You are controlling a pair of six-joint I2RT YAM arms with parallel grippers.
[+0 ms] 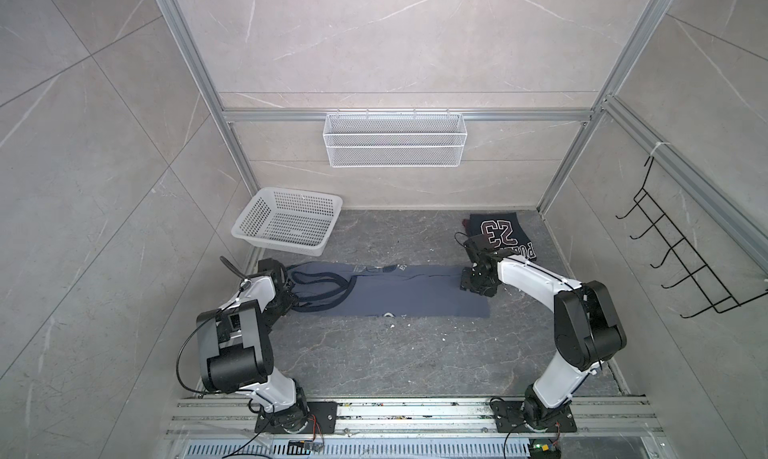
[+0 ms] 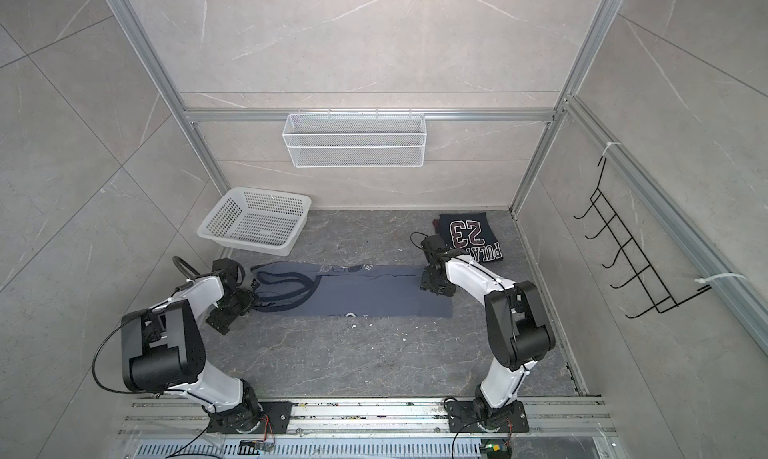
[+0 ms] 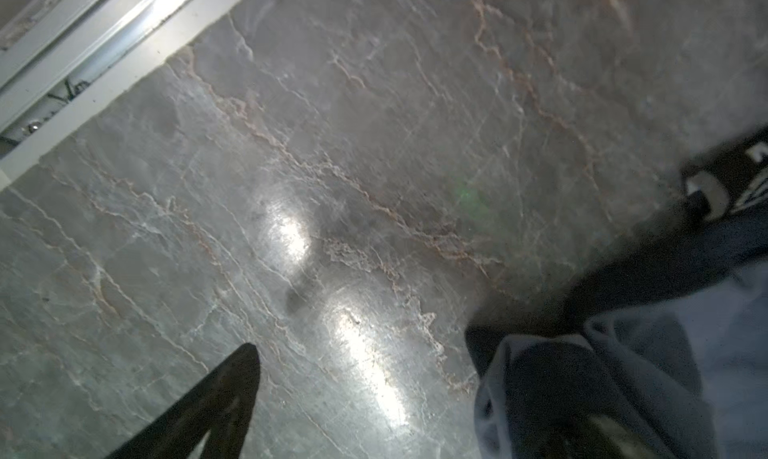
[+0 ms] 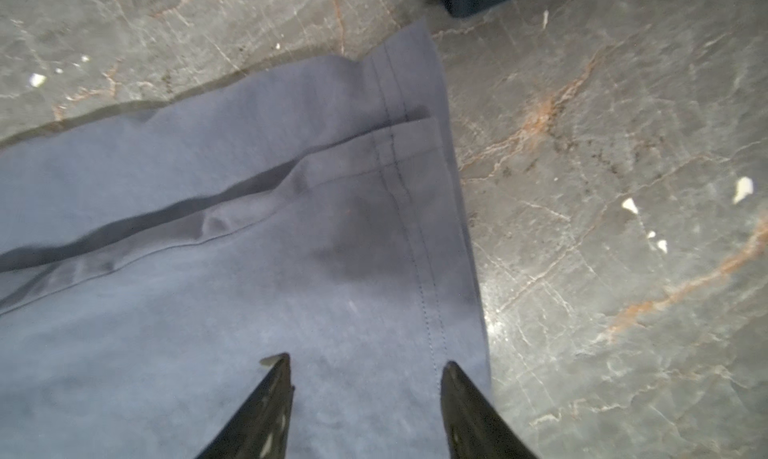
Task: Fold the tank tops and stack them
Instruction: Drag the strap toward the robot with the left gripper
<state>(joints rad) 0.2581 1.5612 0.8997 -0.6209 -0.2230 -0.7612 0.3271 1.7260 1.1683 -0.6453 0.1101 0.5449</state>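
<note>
Tabletop (image 1: 374, 353): dark marbled surface, with scattered pale specks.

Slate blue-grey tank top (image 1: 415, 295): lies flat across the middle of the tabletop as a long strip running left to right, as both top views show. The dark-edged straps are bunched at its left end and the stitched hem is at its right end. A little white print shows along its far edge. The right wrist view shows one lengthwise flap lapped over the layer beneath.

Navy tank top (image 1: 498, 232): folded into a compact square at the far right of the tabletop, white "23" facing up. It sits just beyond the right arm's wrist and apart from the slate strip.

Left gripper (image 2: 248, 299): at the strap end. Jaws are spread wide. One finger (image 3: 232, 394) stands over bare tabletop, and the other side is covered by bunched grey cloth. Nothing is seen pinched.

Right gripper (image 4: 365, 359): over the hem corner of the slate top, jaws parted with flat cloth showing between them. No cloth is gripped; contact with the fabric cannot be confirmed.

White perforated plastic basket (image 1: 253, 216): far left corner, tilted. White wire basket (image 1: 395, 141): hung on the back wall. Black wire hook rack (image 1: 685, 266): on the right wall.
</note>
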